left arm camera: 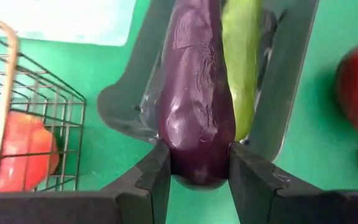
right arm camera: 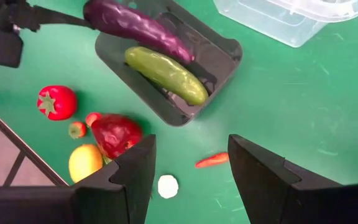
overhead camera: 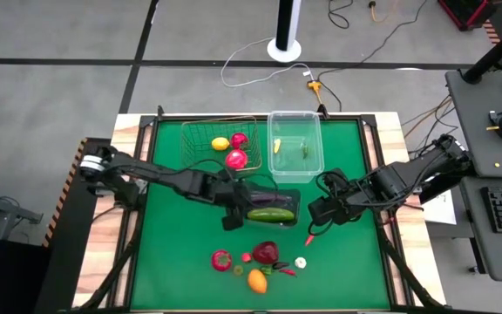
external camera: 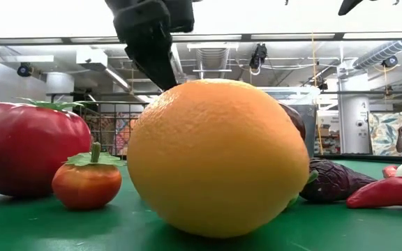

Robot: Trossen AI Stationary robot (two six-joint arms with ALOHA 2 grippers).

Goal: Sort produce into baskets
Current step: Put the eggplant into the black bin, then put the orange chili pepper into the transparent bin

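My left gripper [overhead camera: 239, 208] is shut on the purple eggplant [left arm camera: 194, 93], at the left end of the dark tray [overhead camera: 290, 195]. The eggplant reaches over the tray beside the green cucumber [overhead camera: 271, 214], which lies in it. My right gripper [overhead camera: 314, 220] is open and empty, right of the tray and above a red chili [right arm camera: 212, 160]. The wire basket [overhead camera: 200, 133] holds a lemon [overhead camera: 220, 144] and two red round ones [overhead camera: 236, 159]. The clear tub [overhead camera: 295, 118] holds small chilies. My left gripper pinches the eggplant's end nearest the table's left [left arm camera: 197, 163] between its two fingers [left arm camera: 157, 177], coming down from above, tilted in from the table's left, along the eggplant. The rest of the eggplant stretches out over the tray; whether it rests on the tray, I cannot tell.
Loose produce lies near the table's near edge: a tomato [overhead camera: 222, 259], a small red one [overhead camera: 246, 257], a dark-red one [overhead camera: 266, 252], an orange [overhead camera: 257, 280], white garlic [overhead camera: 301, 262] and small chilies [overhead camera: 286, 271]. Green mat lies open at the left and right sides.
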